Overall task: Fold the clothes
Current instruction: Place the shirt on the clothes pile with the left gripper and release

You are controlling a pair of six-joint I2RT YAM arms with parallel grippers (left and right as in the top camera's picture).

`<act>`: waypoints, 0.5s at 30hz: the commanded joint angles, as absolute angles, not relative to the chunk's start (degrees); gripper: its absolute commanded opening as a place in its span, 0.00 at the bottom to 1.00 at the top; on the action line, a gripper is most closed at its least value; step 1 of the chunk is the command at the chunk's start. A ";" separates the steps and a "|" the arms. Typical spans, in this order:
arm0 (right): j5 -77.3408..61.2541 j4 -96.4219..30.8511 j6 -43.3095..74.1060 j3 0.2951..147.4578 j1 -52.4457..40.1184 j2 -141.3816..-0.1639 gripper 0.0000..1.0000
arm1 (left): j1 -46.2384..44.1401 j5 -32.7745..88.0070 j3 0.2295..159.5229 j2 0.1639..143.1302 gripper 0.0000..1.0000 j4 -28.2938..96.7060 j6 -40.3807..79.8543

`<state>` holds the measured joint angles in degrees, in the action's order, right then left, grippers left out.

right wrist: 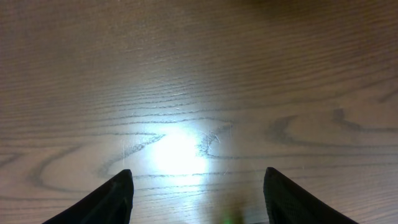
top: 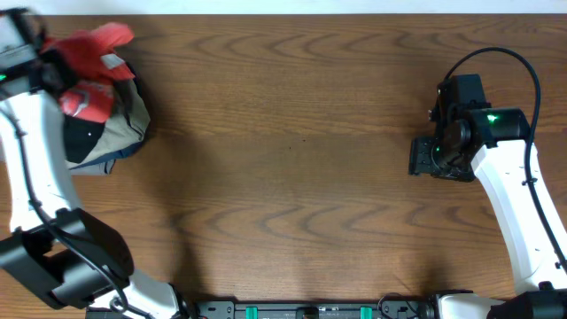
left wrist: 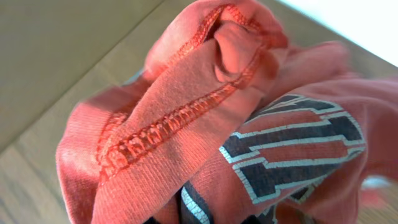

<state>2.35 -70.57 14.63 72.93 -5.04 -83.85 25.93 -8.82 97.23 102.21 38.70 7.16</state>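
The coral-red T-shirt (top: 96,55) is bunched up at the far left of the table, lifted over a pile of other garments. My left gripper (top: 55,64) is shut on it. In the left wrist view the T-shirt (left wrist: 186,106) fills the frame, showing a stitched hem and the white-and-dark lettered print (left wrist: 292,146), and it hides the fingers. My right gripper (top: 423,158) is open and empty at the right side, its fingers (right wrist: 198,180) spread well above bare wood.
A khaki-grey garment (top: 120,124) and a black garment (top: 81,140) lie heaped under the T-shirt at the left edge. The brown wooden table (top: 292,151) spans the view. The arm bases stand along the front edge.
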 commanded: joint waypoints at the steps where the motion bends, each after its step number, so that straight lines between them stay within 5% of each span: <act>1: 2.79 -70.57 14.06 73.60 -4.34 -83.24 0.65 | 31.44 -3.33 97.86 104.53 0.06 39.88 13.17; 6: 2.79 -70.76 14.06 73.60 -4.34 -83.24 0.65 | 37.65 3.70 97.73 107.57 0.07 43.07 19.88; 7: 2.79 -70.78 14.06 73.60 -4.34 -83.24 0.65 | 38.52 4.82 97.73 108.22 0.13 43.77 20.99; 10: 2.79 -70.78 14.09 73.60 -4.34 -83.24 0.65 | 40.25 6.04 97.73 109.45 0.67 46.54 23.62; 11: 2.79 -70.81 14.06 73.60 -4.34 -83.24 0.65 | 40.69 6.09 97.73 109.75 0.77 47.46 24.99; 15: 2.79 -71.02 14.06 73.60 -4.34 -83.24 0.65 | 41.08 9.89 97.78 109.30 0.88 47.35 21.96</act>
<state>2.35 -70.89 14.63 72.93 -5.04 -83.85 41.21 5.78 97.21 109.84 47.55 22.02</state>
